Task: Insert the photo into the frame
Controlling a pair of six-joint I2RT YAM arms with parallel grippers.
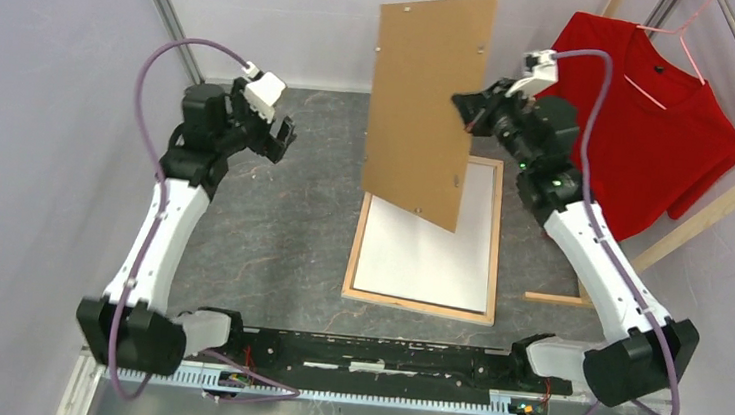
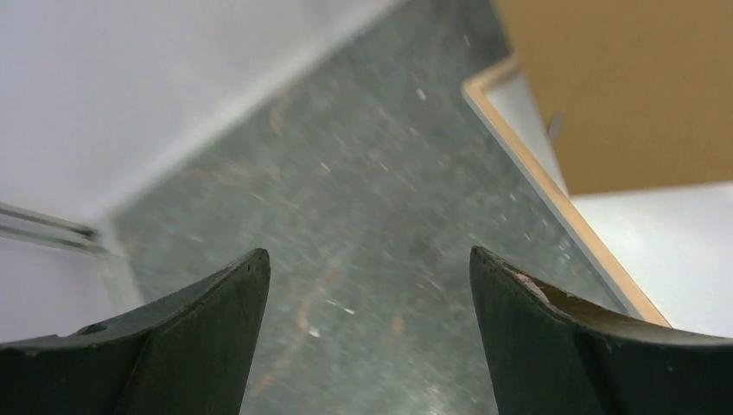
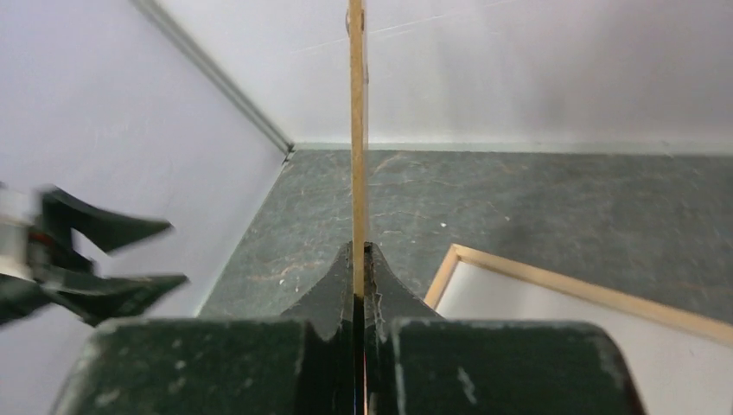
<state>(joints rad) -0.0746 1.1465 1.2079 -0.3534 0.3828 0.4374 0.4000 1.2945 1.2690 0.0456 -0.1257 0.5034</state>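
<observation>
The large thin-railed picture frame [image 1: 415, 306] lies flat on the dark grey bench [image 1: 271, 229], bare light-wood side up. Inside it lies the large rectangular paper photo [image 1: 429, 258], its plain white reverse up. The right arm's jaws are clamped on the edge of a plain brown hardboard sheet [image 1: 424, 107], which stands tilted above the frame's far end. The left arm's jaws stand wide with nothing between them, well to the left.

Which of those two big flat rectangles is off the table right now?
The brown hardboard sheet: the right gripper pinches its edge and holds it upright in the air. The wood-edged frame lies flat on the table.
</observation>
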